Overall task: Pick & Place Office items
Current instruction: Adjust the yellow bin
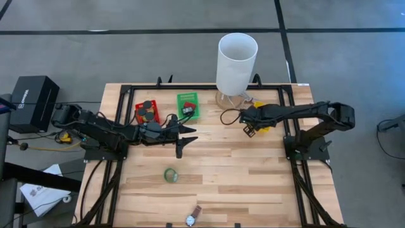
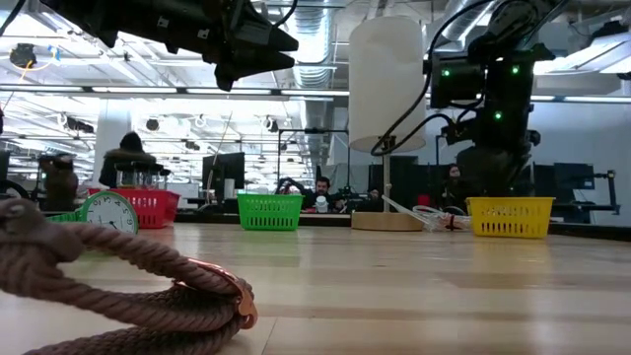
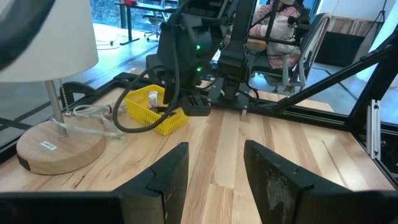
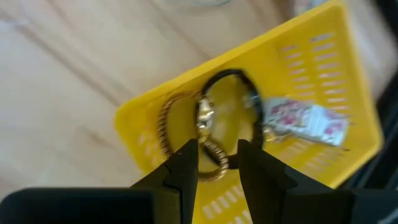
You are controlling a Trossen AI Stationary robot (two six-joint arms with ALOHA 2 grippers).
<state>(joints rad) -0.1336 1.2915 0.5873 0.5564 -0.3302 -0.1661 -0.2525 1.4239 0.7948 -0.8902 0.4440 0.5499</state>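
Note:
My right gripper (image 4: 217,158) is open just above the yellow bin (image 4: 140,133), at the table's far right (image 1: 249,130). In the bin lie a gold bracelet (image 4: 165,132), a black ring (image 4: 249,93) and a small white patterned item (image 4: 305,121). My left gripper (image 3: 214,180) is open and empty above the table's middle (image 1: 185,139), fingers pointing toward the right arm. A green wristwatch stands on the wood nearer the front. A wristwatch (image 1: 192,217) with a braided brown strap (image 2: 118,271) lies at the front edge.
A red bin (image 1: 147,113) with black cylinders and a green bin (image 1: 187,104) with small items stand at the far left of middle. The tall white cylinder (image 1: 237,60) on its round wooden base (image 3: 56,149) stands beside the yellow bin. People sit beyond the table.

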